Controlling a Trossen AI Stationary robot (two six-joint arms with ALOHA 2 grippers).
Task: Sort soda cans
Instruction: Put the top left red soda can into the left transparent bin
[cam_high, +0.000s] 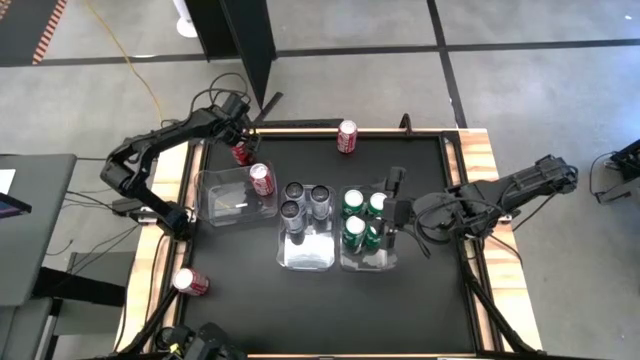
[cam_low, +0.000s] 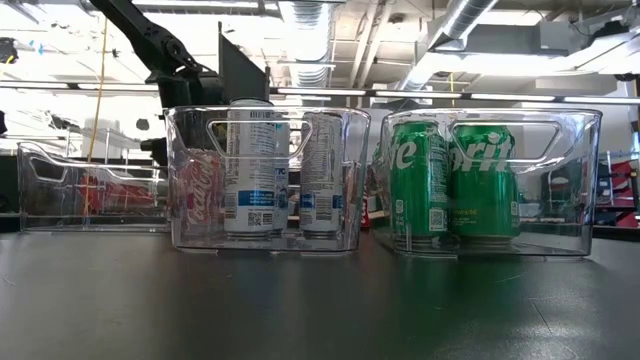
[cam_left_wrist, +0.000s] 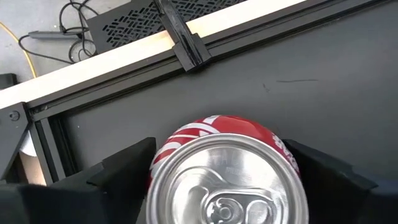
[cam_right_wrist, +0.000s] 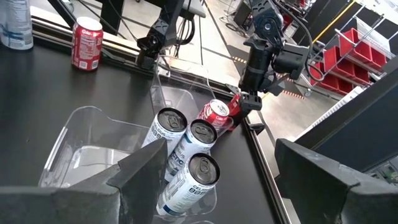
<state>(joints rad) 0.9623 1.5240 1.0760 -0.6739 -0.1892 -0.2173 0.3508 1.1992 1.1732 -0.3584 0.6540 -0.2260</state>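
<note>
The left gripper (cam_high: 240, 150) is at the far left of the bench (cam_high: 420, 300), with its fingers (cam_left_wrist: 118, 171) apart on either side of a red can (cam_left_wrist: 227, 168) that stands there, so if they squeeze off-centre the can could tip and roll away. The right gripper (cam_high: 393, 205) waits with its fingers apart above the green cans (cam_high: 360, 220) in the right-hand bin (cam_low: 590, 180), while the grey cans (cam_right_wrist: 186, 149) sit in the middle bin (cam_low: 185, 180). One red can (cam_high: 262, 179) is in the left bin (cam_high: 225, 205), close by, and the arm could bump that bin when it carries the next can over.
</note>
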